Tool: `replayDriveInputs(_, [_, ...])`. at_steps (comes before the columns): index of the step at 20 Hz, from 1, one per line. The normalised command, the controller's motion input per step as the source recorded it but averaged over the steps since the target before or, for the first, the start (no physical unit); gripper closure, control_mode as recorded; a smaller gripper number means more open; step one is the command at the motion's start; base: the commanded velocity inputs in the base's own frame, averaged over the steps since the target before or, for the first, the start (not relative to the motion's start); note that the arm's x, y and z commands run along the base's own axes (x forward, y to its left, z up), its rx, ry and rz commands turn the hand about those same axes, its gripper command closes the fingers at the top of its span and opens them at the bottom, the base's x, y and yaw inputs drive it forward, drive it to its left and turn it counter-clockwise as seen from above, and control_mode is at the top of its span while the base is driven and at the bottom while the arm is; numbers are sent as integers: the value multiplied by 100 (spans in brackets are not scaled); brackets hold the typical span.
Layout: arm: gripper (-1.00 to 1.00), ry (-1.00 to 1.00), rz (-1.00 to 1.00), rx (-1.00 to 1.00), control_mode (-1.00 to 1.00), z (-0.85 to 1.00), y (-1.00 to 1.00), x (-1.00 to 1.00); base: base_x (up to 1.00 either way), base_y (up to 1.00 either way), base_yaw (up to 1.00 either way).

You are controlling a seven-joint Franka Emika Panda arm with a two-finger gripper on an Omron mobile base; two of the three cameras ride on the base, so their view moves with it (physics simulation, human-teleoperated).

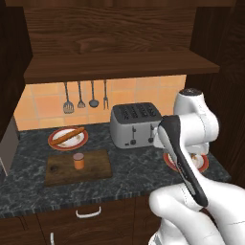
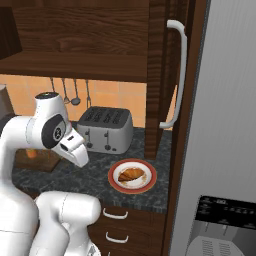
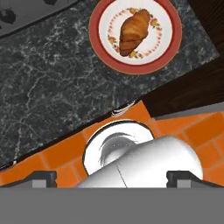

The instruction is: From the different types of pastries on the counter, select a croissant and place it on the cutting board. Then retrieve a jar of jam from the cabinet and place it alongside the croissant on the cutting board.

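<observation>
I can read no text anywhere. The dark control panel (image 2: 226, 210) on the grey appliance carries small pale markings, too blurred for me to make out.

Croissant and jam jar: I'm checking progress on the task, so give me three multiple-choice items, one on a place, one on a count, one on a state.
1. Where is the croissant?
A. on the red-rimmed plate
B. on the cutting board
C. in the toaster

2. How many utensils hang on the tiled wall?
A. two
B. four
C. six

3. How does the jar of jam stand?
A. lying on its side on the counter
B. upright on the cabinet shelf
C. upright on the cutting board

Answers: 1 A, the hand view shows it on the plate. 2 B, the left base view shows four. 3 C, it stands upright on the board.
</observation>
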Motion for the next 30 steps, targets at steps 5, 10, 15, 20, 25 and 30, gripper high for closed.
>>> replayDriveInputs(5, [-100,-2,2,1,-100,-39,-99,53,0,0,0])
replayDriveInputs(10, [-100,-3,5,-1,-100,-47,-63,56,0,0,0])
replayDriveInputs(15, [-100,2,0,0,-100,-37,-28,23,0,0,0])
replayDriveInputs(20, [-100,0,0,0,-100,-31,2,94,0,0,0])
replayDriveInputs(25, [-100,10,-7,1,-100,-21,-47,47,0,0,0])
replayDriveInputs(30, [-100,4,-14,2,-100,-1,-1,15,0,0,0])
